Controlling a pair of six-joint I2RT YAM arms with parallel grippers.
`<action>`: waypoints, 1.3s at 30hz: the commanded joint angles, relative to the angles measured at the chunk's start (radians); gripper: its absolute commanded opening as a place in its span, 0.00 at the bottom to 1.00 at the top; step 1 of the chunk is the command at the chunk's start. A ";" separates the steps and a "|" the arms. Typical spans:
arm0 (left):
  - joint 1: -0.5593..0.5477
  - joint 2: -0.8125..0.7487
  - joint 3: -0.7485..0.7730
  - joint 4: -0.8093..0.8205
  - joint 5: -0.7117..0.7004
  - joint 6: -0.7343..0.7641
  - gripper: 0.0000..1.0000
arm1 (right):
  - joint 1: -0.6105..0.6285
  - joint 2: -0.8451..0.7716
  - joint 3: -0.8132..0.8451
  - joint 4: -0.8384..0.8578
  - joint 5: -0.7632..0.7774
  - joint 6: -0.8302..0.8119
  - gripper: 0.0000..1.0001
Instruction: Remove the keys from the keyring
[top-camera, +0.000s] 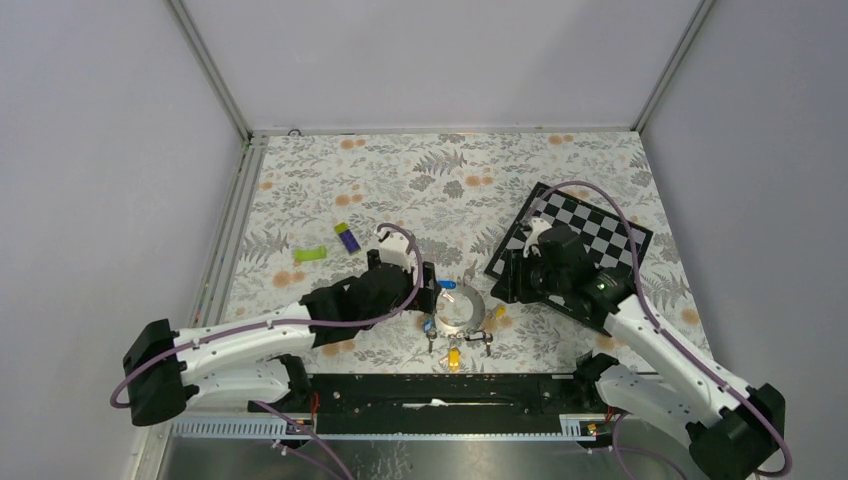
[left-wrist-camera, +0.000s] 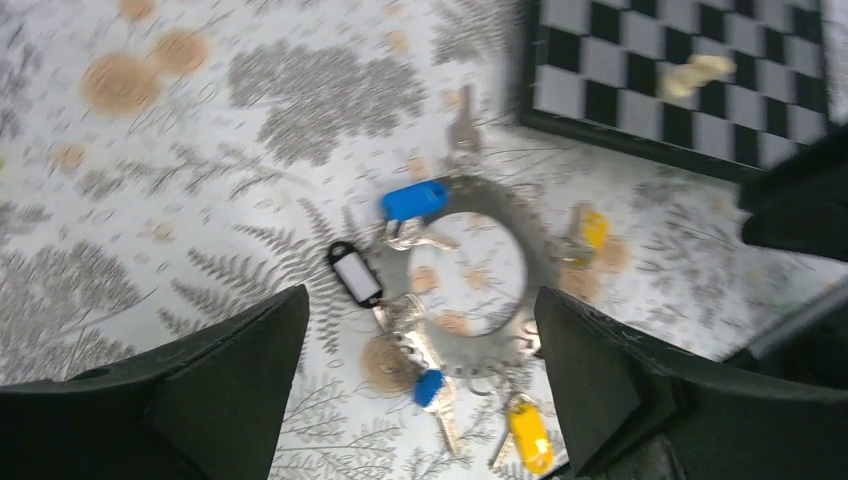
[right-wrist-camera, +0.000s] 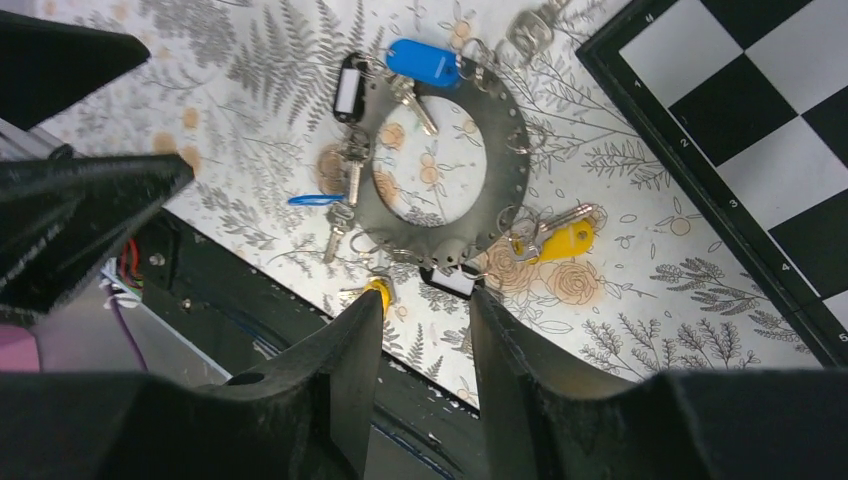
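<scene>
There it is, the keyring (top-camera: 475, 312), flat on the floral tablecloth (top-camera: 400, 170) close to the front edge, between the two arms and just left of the chessboard (top-camera: 590, 235). The keys (right-wrist-camera: 345, 175) fan out around its rim on small split rings. A blue tag (left-wrist-camera: 415, 200) sits on the far side with a black-framed tag (left-wrist-camera: 355, 272) next to it. A blue-headed key (left-wrist-camera: 428, 387) and a yellow tag (left-wrist-camera: 530, 435) lie on the near side, and another yellow tag (right-wrist-camera: 565, 240) is on the side facing the board. One silver key (left-wrist-camera: 462, 130) lies just past the far rim, and whether it is hooked on cannot be told. Now the left gripper (left-wrist-camera: 420, 295): its claw is spread wide, one finger on either side of the picture, and the whole ring shows in the gap with nothing held. From above, it sits right at the ring's left edge. Over to the right gripper (right-wrist-camera: 427, 300): its claw stands at a narrow gap, with the dark fingers (right-wrist-camera: 340, 370) close together and nothing pinched between them. In its own camera the tips overlap the ring's near rim. How high they are above it cannot be judged. Off to the far left, a green block (top-camera: 310, 254) and a purple block (top-camera: 348, 238) lie well apart from the ring.
</scene>
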 joint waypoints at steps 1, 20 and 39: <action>0.118 0.050 0.040 -0.102 0.072 -0.156 0.93 | -0.004 0.086 -0.012 0.098 -0.011 0.019 0.45; 0.269 -0.130 -0.132 -0.159 0.138 -0.255 0.94 | 0.232 0.593 0.149 0.281 0.104 -0.027 0.57; 0.279 -0.222 -0.177 -0.210 0.136 -0.276 0.95 | 0.282 0.895 0.329 0.244 0.244 -0.133 0.58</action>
